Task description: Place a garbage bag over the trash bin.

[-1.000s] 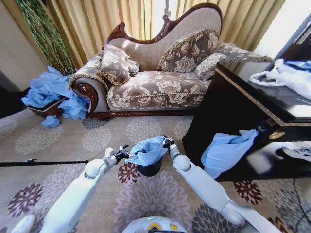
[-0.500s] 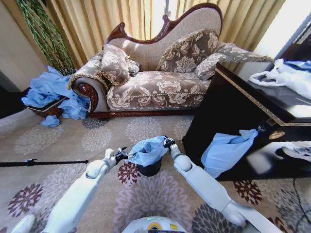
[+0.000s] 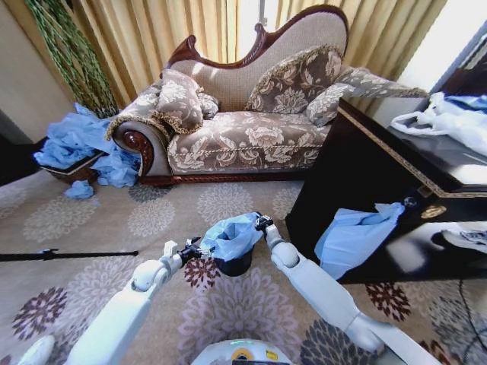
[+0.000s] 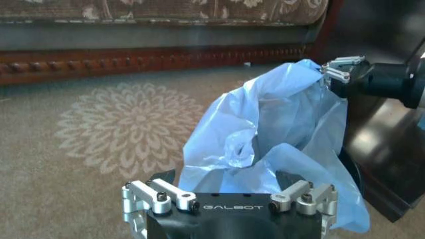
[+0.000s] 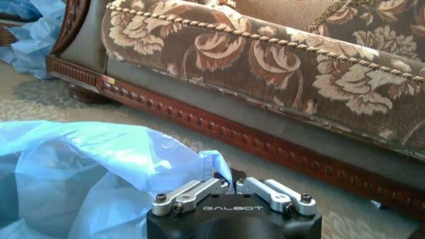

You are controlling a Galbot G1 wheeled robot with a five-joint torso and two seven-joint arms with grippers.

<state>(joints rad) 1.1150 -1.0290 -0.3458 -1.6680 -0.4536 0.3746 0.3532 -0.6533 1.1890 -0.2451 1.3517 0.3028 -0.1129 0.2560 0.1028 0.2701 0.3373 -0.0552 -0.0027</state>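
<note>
Colour/pattern check, my view. Garbage bag point(image 3: 232, 236): light blue, translucent, wrinkly. Trash bin point(image 3: 233, 265): plain black. My arms: white; left gripper point(image 3: 199, 249) & right gripper point(image 3: 261, 223): black bodies w/ silver metal parts. Carpet point(image 3: 114, 220): beige-grey w/ pale & maroon floral medallions. Sofa point(image 3: 243, 133): brown-cream floral fabric, dark red-brown wood trim. Curtains point(image 3: 152, 30): gold. Cabinet point(image 3: 358, 163): glossy black w/ gold edging. Bag pile point(image 3: 72, 141): blue. Bag on cabinet top point(image 3: 449, 122): white.

The word "GALBOT" stands in pale capital letters on the black housing of the left gripper point(image 4: 229, 198) in the left wrist view. The same word "GALBOT" stands on the black housing of the right gripper point(image 5: 229, 185) in the right wrist view.
</note>
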